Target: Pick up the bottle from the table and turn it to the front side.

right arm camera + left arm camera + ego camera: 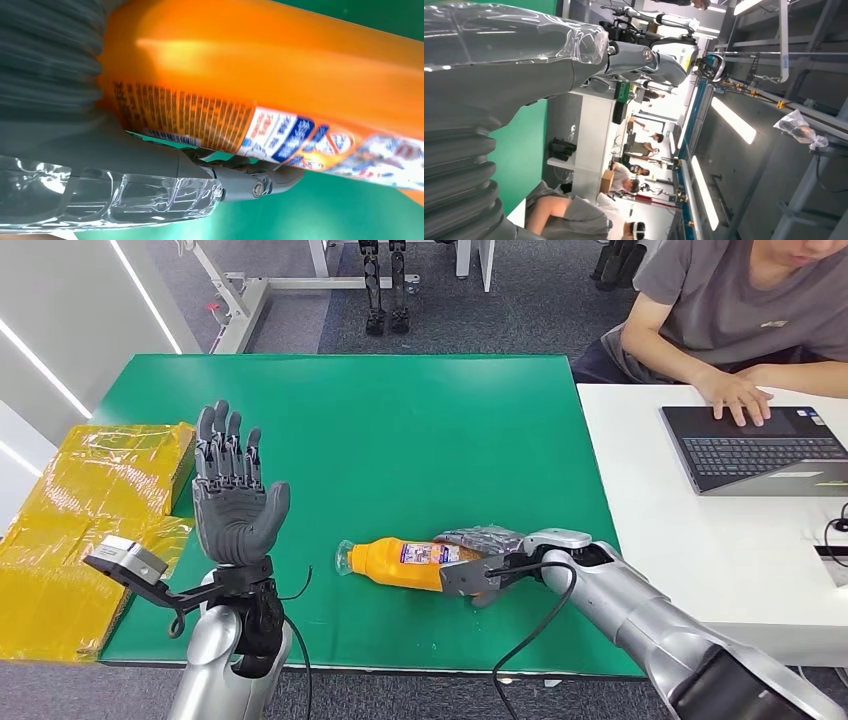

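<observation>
An orange bottle [395, 562] with a blue and white label lies on its side on the green table [400, 420], its cap end pointing left. My right hand [487, 562] grips its base end, fingers [480, 537] over the far side and thumb on the near side. In the right wrist view the bottle [260, 65] lies against the palm, with the fingers under its label. My left hand [232, 495] is raised upright over the table's left part, open and holding nothing, well left of the bottle. Its grey fingers cross the left wrist view.
Yellow wrapped packages [90, 510] lie along the table's left edge. A white table [700, 540] adjoins on the right, where a person [740, 300] types on a laptop [760, 450]. Bare green surface stretches behind the bottle.
</observation>
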{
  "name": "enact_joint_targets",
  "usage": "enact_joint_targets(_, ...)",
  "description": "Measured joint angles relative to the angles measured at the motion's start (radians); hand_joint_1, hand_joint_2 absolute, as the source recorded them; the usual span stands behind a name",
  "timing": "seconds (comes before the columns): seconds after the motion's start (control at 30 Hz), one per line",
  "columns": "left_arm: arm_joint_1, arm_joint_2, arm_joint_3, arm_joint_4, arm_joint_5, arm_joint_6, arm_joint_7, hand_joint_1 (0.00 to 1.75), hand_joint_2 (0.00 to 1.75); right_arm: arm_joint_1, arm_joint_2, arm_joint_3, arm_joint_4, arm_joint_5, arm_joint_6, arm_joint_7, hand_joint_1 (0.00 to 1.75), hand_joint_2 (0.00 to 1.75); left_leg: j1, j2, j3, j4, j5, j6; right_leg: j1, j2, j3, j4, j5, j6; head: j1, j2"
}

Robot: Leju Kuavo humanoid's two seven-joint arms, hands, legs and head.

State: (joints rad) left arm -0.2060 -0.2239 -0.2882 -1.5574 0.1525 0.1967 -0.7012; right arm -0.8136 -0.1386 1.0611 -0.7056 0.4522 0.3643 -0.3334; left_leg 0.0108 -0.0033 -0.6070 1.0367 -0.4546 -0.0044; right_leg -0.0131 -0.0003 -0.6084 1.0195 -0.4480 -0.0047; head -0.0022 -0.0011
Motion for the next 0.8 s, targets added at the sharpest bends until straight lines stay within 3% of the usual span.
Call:
enact_joint_targets(0.33,-0.012,-0.004,0.000,0.009,0.000,-0.003,0.000,0.00,1.75,-0.010,0.021,0.018,0.036,0.005,-0.008,-0.001,0.02,1.75,0.000,0.001,0.001,0.000,0.000,0.000,0.000,0.001,0.000,0.000,0.000,0.000,0.000,0.000)
enact_joint_targets(0.37,-0.012,-0.005,0.000,0.009,0.000,-0.003,0.000,0.00,1.75,-0.011,0.023,0.019,0.039,0.005,-0.010,-0.001,0.35,1.75,0.000,0.001,0.001,0.000,0.000,0.000,0.000,0.001,0.001,0.000,0.000,0.000,0.000,0.000)
enact_joint_targets(0.47,-0.012,-0.005,0.000,0.009,0.000,-0.008,0.000,0.00,1.75,-0.013,0.026,0.022,0.049,0.005,-0.028,-0.003,1.58,1.75,0.000,0.001,0.002,0.000,0.000,0.000,0.000,0.001,0.001,0.000,0.000,0.000,0.000,0.000)
enact_joint_targets(0.53,-0.012,-0.005,0.000,0.009,-0.001,-0.014,0.000,0.00,1.75,-0.012,0.027,0.024,0.054,0.007,-0.051,-0.004,1.73,1.75,0.000,0.001,0.002,0.000,0.000,0.000,0.000,0.001,0.001,0.000,0.000,0.000,0.000,0.000)
enact_joint_targets(0.8,-0.011,-0.005,0.000,0.009,-0.010,-0.027,0.000,0.00,1.75,-0.001,0.031,0.025,0.064,0.009,-0.140,-0.008,1.75,1.75,0.000,0.000,0.002,0.000,0.000,0.000,0.000,0.001,0.002,0.000,0.000,0.000,0.000,0.000)
